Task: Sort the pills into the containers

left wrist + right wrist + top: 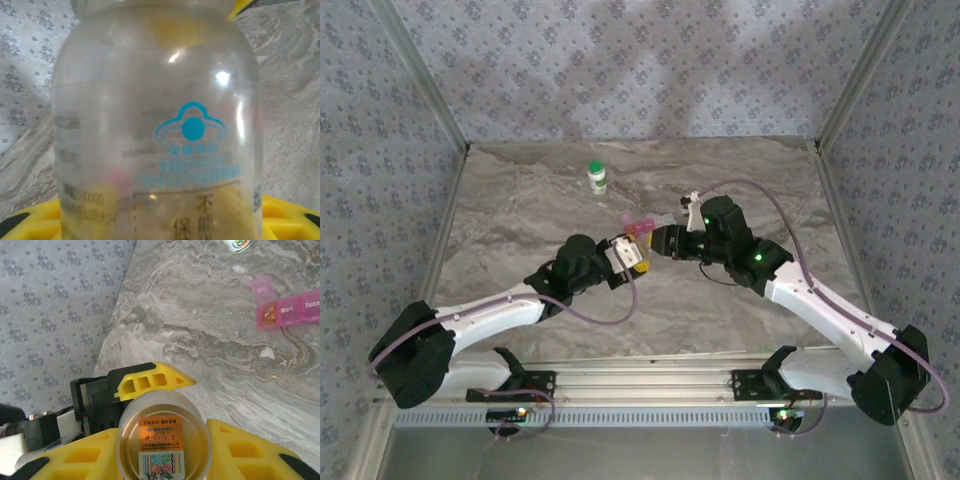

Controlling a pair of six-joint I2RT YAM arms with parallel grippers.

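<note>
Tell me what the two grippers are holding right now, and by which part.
Both hold the small clear vial with printed label: the left gripper clamps around its body, and the right gripper pinches one end from two sides.

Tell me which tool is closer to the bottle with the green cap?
Left, slightly. The white bottle stands farther back; the left tool is a little to its right, the right tool farther right.

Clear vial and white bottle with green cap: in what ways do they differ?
The clear vial is see-through; the white bottle is opaque. The vial is held in the left tool; the bottle stands upright on the table, untouched. Both are small round containers.
</note>
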